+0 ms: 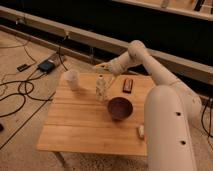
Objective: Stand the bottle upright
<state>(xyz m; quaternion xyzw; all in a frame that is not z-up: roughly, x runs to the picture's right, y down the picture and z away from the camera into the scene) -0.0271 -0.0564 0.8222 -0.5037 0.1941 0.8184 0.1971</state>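
The bottle (101, 88), small, slim and pale with a white cap, stands upright near the middle back of the wooden table (75, 130). My gripper (100, 66) hangs in the air just above and behind the bottle's cap, apart from it. The white arm (150, 65) reaches in from the right over the table's back edge. Nothing shows in the gripper.
A pale translucent cup (73, 79) stands left of the bottle. A dark round bowl (120, 108) sits right in front of it. A dark flat rectangular object (128, 86) lies at the back right. Cables and a box (46, 66) lie on the floor to the left.
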